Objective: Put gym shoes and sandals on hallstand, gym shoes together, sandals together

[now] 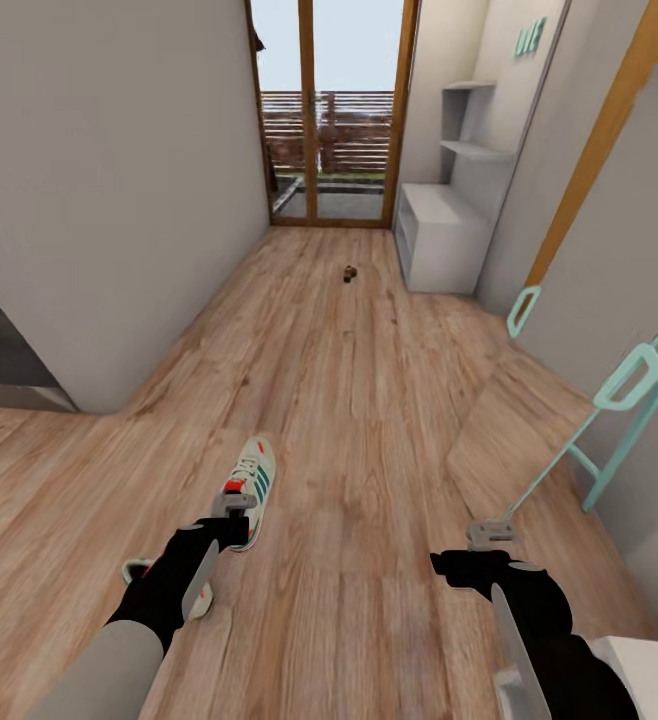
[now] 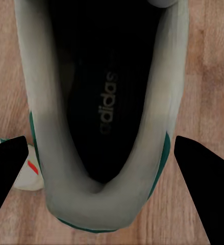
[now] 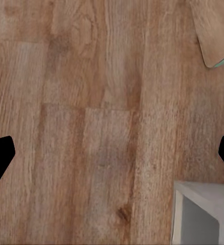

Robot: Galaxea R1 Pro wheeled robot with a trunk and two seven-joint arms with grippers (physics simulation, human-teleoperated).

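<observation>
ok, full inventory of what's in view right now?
gym shoes: two, white with green stripes; one under the left gripper, the other partly hidden behind the left arm
small dark object: one, far down the floor, too small to identify
hallstand: one, pale grey, far right wall
corridor floor: light brown planks
standing mirror: teal frame, right
left gripper: open, straddling the shoe's heel
right gripper: open over bare floor

Wood-plank corridor floor [image 1: 369, 400], one gym shoe [image 1: 252, 482] near left, second gym shoe [image 1: 139, 572] nearer left, small dark sandal [image 1: 350, 273] far centre, pale hallstand [image 1: 439, 235] far right.
</observation>
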